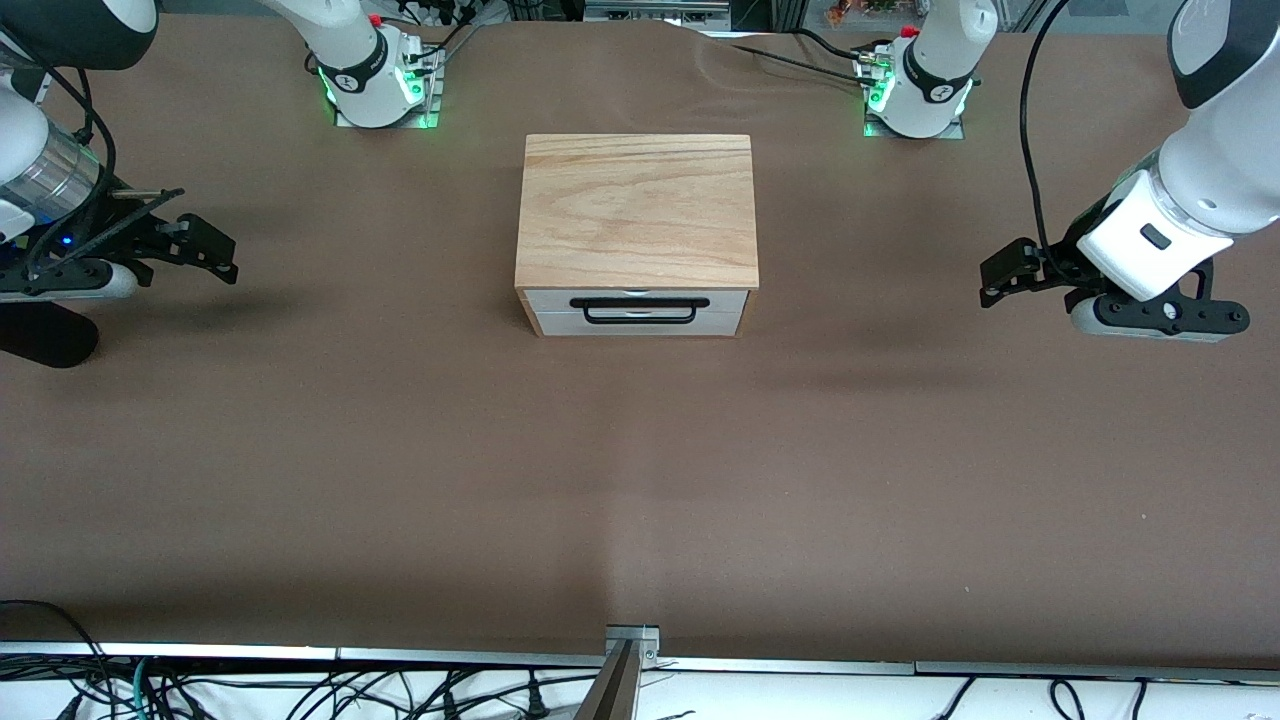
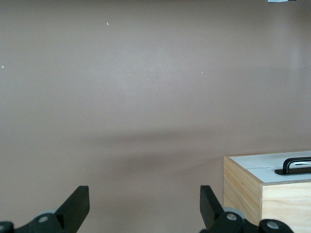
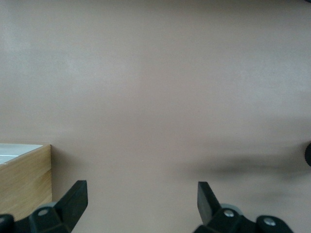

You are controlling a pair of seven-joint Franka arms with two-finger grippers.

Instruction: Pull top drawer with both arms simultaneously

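Observation:
The top drawer (image 1: 548, 300) sits shut in the wooden box (image 1: 637, 205), its white front and black bar handle (image 1: 640, 304) facing the front camera. My left gripper (image 1: 1002, 277) hangs open and empty over bare table toward the left arm's end, well apart from the box. My right gripper (image 1: 222, 256) hangs open and empty toward the right arm's end, also well apart. In the left wrist view the open gripper (image 2: 145, 204) shows with the drawer front (image 2: 265, 163) and handle (image 2: 295, 165) off to one side. In the right wrist view the open gripper (image 3: 141, 199) shows beside a corner of the box (image 3: 26, 177).
The brown table (image 1: 640, 480) carries only the box. The arm bases (image 1: 378, 85) (image 1: 915, 100) glow green along the table's edge farthest from the front camera. A metal bracket (image 1: 630, 640) and cables lie at the edge nearest it.

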